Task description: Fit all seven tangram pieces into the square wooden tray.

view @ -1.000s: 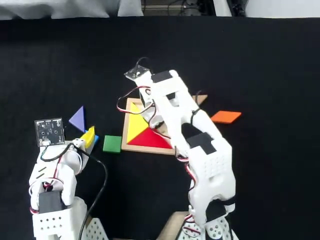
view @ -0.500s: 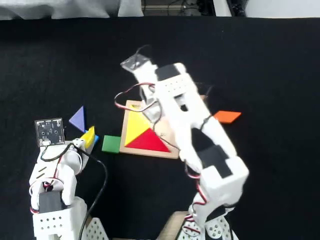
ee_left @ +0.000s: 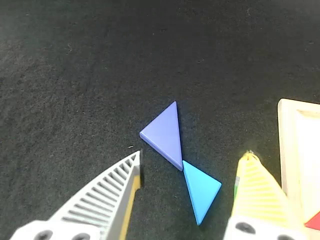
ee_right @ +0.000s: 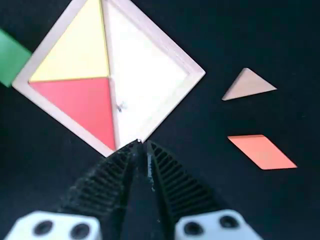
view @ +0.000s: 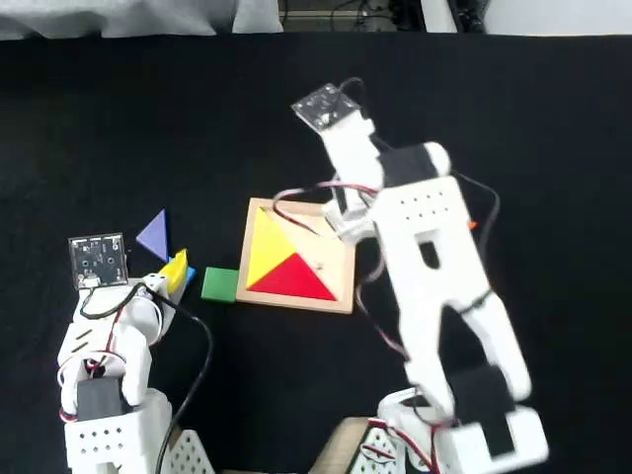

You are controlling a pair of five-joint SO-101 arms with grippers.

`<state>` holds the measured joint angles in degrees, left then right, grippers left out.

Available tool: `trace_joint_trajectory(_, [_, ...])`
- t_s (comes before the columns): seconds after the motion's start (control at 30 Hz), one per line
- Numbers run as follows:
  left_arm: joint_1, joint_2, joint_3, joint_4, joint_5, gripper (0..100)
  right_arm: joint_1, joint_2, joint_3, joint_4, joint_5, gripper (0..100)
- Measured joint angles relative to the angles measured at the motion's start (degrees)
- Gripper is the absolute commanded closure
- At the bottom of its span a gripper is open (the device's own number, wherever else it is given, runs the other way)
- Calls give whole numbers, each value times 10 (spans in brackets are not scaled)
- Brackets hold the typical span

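Since the earlier frames, the right arm (view: pixel 439 306) has swung partly off the tray toward the table's right side, so the square wooden tray (view: pixel 296 302) now lies mostly uncovered in the high view. The left arm (view: pixel 118 326) holds its position. Right gripper (ee_right: pixel 142 145): black fingers pressed together, nothing between them. In the right wrist view its tips line up with the tray corner at the end of the red triangle (ee_right: pixel 82 105); contact cannot be determined. Left gripper (ee_left: pixel 192 159): fingers spread, nothing held, positioned over the table (ee_left: pixel 75 60). The blue triangle (ee_left: pixel 201 187) lies between the tips and the purple triangle (ee_left: pixel 164 135) just ahead of them; these two pieces touch at one corner. Tray contents: the yellow triangle (view: pixel 265 252) sits against the left wall and the red triangle against the near wall, the two meeting along one edge; the other half shows bare wood. The green square (view: pixel 220 284) lies on the table just beside the tray's left wall. The tan triangle (ee_right: pixel 247 84) and the orange parallelogram (ee_right: pixel 261 151) lie on the table beyond the tray's bare half, apart from the tray and from each other.
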<state>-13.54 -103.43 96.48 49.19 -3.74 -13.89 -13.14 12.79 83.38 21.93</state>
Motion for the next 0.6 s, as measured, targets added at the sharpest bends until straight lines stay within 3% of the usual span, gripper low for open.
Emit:
trace_joint_trajectory(0.4, [0,0,0,0,0,697,108,-183,160,-3,62,987])
trace_joint_trajectory(0.6, [0,0,0,0,0,697,169,-192,255,-76,69,987])
